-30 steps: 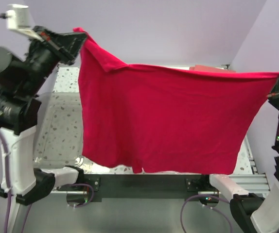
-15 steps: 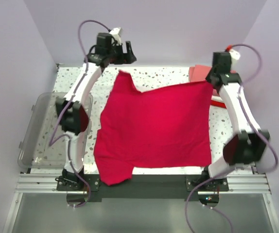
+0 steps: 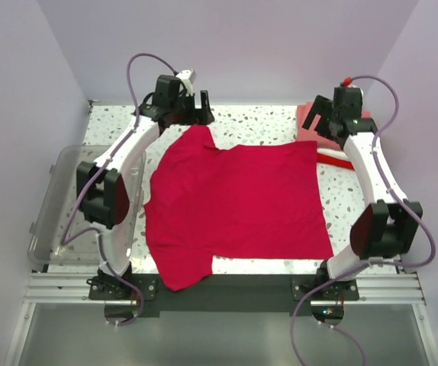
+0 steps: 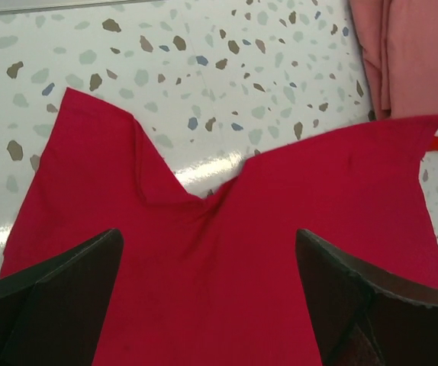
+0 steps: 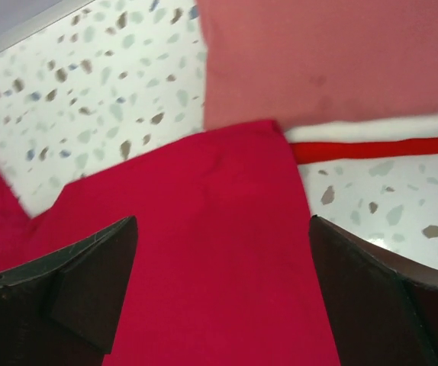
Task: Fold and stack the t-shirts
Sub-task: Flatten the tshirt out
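A crimson-red t-shirt lies spread flat across the middle of the table, one sleeve over the near edge. My left gripper hovers open above its far left corner; in the left wrist view the left gripper holds nothing, with the shirt below. The right gripper is open over the far right corner, and in its own view the right gripper is empty above the red cloth. A folded stack sits at the back right: salmon-pink shirt, white and red beneath.
A clear plastic bin stands on the table's left side beside the left arm. The folded stack touches the spread shirt's far right corner. Speckled tabletop shows along the back, purple walls on three sides.
The shirt was held up stretched between both shut grippers; it has been laid onto the table. Both grippers have opened and let go, and the far edge has settled flat.
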Robot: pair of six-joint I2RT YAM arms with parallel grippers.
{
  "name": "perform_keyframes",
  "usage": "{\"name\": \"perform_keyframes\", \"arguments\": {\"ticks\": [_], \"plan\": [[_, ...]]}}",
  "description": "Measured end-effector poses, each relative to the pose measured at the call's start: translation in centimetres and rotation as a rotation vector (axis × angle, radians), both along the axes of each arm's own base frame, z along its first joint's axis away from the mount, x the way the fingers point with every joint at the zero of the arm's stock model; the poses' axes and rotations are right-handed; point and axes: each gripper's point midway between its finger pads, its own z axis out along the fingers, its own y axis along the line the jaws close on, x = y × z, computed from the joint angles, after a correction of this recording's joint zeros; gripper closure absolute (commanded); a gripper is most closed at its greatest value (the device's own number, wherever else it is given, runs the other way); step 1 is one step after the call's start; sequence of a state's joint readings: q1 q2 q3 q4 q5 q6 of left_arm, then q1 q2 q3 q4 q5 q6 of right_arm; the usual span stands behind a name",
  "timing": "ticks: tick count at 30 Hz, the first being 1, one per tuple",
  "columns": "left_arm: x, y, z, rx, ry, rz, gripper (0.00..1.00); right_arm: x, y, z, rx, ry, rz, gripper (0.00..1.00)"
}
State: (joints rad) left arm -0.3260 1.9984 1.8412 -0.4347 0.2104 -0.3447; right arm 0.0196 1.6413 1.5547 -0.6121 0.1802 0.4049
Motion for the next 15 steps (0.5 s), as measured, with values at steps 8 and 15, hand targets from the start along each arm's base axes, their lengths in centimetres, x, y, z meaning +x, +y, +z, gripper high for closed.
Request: {"name": "perform_keyframes", "arguments": {"ticks": [8,15], "plan": [[-6.8,-0.8,-0.7,-0.005,0.032,-0.04,0.0,-6.9,5.0,-6.2,0.205,0.139,0.193,0.04],[-10.9,1.1,-9.1,0.053,0.24,0.002,0.0,-12.0,6.7,-12.5,0.276,0.336,0.221,0.05]]}}
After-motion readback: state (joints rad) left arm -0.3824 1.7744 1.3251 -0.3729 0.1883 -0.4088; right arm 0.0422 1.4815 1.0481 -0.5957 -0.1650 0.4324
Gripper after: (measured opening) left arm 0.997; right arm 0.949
